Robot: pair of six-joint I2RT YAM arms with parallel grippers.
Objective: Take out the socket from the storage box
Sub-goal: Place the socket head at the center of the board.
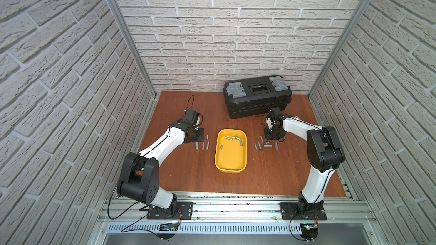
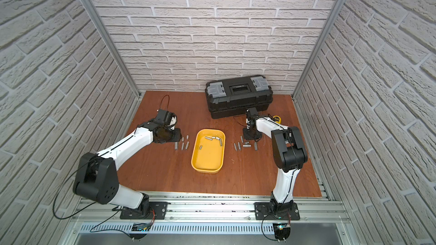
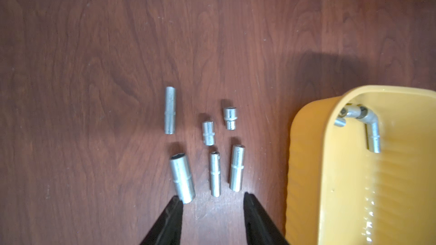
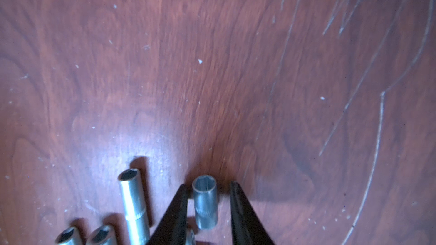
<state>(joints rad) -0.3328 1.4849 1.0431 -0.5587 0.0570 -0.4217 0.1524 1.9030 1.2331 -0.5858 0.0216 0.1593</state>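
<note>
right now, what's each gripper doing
left gripper: open, holding nothing
right gripper: open, socket lying between its jaws, not clamped

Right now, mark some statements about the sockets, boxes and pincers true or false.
1. The storage box holds sockets. True.
2. The toolbox is open. False: its lid is shut.
3. The right pincer is open around a short socket lying on the table. True.
4. The left pincer grips a socket. False: it is open and empty.
5. Sockets lie beside the box on one side only. False: a left group and a right group flank it.
</note>
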